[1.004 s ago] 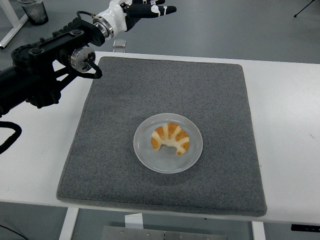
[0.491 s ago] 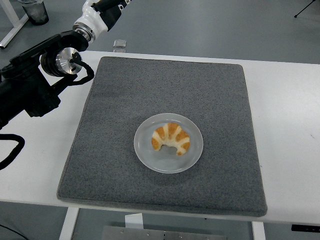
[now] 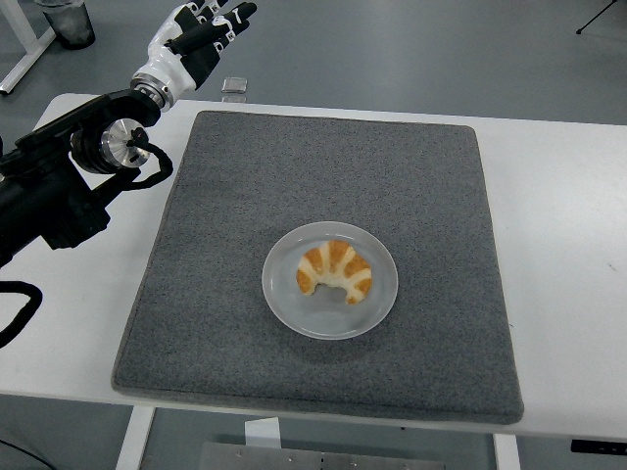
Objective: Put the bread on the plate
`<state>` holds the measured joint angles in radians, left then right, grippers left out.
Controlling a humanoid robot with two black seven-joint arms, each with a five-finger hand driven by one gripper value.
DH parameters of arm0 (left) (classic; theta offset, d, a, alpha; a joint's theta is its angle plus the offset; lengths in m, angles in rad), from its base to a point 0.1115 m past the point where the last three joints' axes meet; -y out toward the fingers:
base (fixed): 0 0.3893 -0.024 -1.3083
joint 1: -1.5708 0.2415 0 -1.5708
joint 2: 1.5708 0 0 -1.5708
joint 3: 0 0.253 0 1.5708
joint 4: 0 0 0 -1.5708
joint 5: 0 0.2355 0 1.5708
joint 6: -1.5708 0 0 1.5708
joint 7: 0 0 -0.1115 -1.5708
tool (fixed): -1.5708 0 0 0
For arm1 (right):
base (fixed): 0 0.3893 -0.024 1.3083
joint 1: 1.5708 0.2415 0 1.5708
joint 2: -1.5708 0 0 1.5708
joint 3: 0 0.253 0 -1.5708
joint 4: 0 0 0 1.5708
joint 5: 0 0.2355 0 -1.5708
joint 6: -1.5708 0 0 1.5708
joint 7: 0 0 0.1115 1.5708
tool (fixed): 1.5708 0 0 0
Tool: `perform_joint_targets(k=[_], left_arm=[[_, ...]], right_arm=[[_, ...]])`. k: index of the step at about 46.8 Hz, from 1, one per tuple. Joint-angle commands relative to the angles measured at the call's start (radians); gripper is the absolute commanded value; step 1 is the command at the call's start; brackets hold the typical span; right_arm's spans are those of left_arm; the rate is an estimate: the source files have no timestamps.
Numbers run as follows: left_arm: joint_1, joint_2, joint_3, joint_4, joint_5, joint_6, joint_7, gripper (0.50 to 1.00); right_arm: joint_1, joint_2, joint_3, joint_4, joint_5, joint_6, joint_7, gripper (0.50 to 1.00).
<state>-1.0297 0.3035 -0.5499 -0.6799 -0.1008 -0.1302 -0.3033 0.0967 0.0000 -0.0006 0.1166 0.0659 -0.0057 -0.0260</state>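
Left arm (image 3: 69, 181) enters from the left edge, black and jointed, lying over the white table (image 3: 578, 245) off the left side of the grey mat (image 3: 323, 176), forearm angled up toward the far-left corner of that mat. Left hand (image 3: 191, 39) raised beyond the mat's far-left corner, above the table's far edge, white-and-black fingers (image 3: 230, 17) extended and loosely spread, pointing up and to the right; it holds nothing. Right arm does not show. Croissant (image 3: 335, 271) lies flat on the clear round plate (image 3: 284, 294), and the plate sits on the mat a little nearer than the mat's centre. Croissant is crescent-shaped, long axis running roughly left to right across the plate with a slight tilt down toward the right; the arched back faces the far side of the mat, the two tips turn toward the mat's near edge. Orange-brown crust with pale bands. Small flat square object (image 3: 233, 86) on the floor just past the mat's far-left corner, near the hand. Dark cup-like container (image 3: 67, 22) farther off to the left of it, kind unclear.
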Motion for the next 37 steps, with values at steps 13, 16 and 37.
perform_joint_targets(k=[13, 16, 37], left_arm=[[0.048, -0.003, -0.008, 0.097, 0.003, -0.103, -0.069, 0.988], [0.062, -0.006, -0.005, 0.108, 0.004, -0.108, -0.086, 0.988], [0.106, -0.012, -0.004, 0.108, 0.003, -0.108, -0.097, 0.988]], right_arm=[[0.002, 0.0, 0.001, 0.0, 0.0, 0.0, 0.0, 0.954], [0.002, 0.0, 0.001, 0.0, 0.0, 0.0, 0.0, 0.952], [0.002, 0.0, -0.001, 0.0, 0.0, 0.0, -0.002, 0.952]])
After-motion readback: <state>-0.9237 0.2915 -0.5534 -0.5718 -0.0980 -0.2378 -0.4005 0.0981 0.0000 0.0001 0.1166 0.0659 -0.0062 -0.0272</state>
